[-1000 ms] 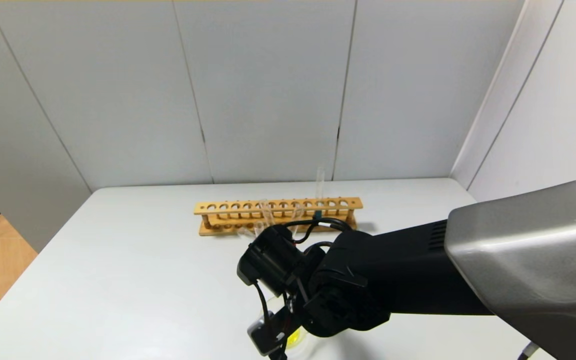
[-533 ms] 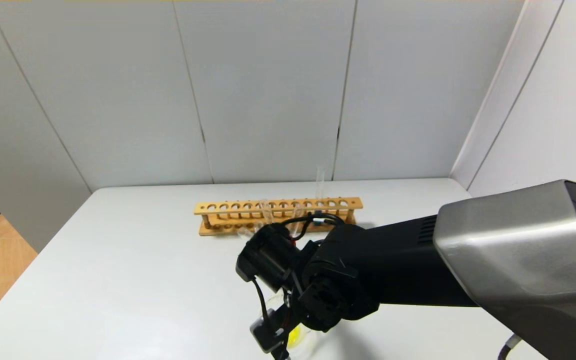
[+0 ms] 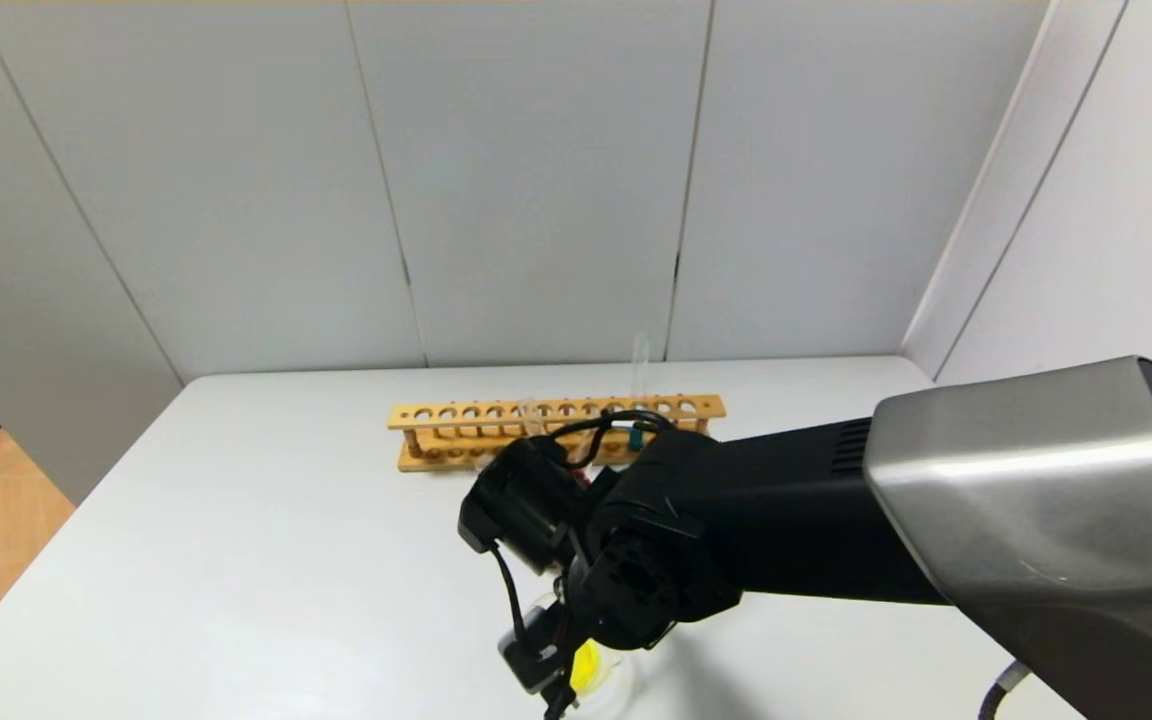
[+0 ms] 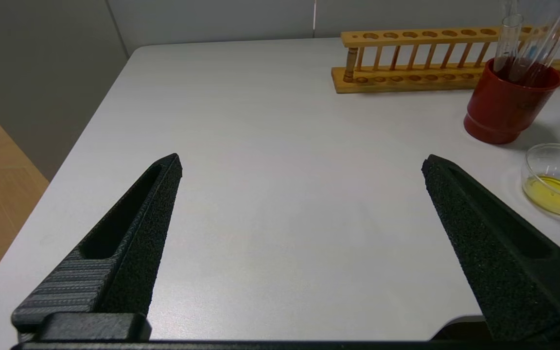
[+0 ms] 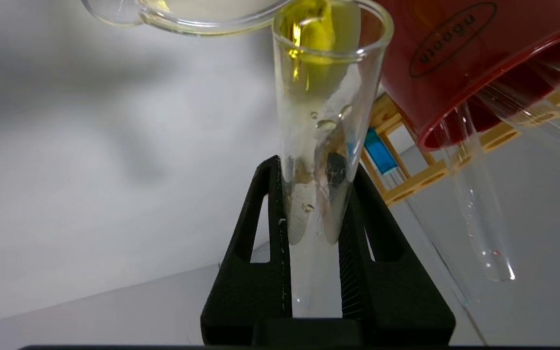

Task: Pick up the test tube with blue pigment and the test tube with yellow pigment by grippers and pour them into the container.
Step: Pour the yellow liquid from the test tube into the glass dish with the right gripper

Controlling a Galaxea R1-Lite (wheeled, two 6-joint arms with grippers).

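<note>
The head camera is looking forward and down from above onto the white worktop (image 3: 266, 540), taking in the wooden rack (image 3: 456, 418) near the far wall, with the right arm filling the near right of its picture. The left wrist camera is sitting well up over the worktop (image 4: 280, 204), peering out between the wide-spread fingers of the left hand (image 4: 302, 163) toward that same rack (image 4: 406, 73), the red beaker (image 4: 506, 109) and the container (image 4: 557, 182). The right wrist camera is pressing in very near, rolled over behind the right hand (image 5: 316, 180), and is sharing the container (image 5: 183, 14), red beaker (image 5: 455, 63) and rack (image 5: 426, 177) with the left wrist view.
</note>
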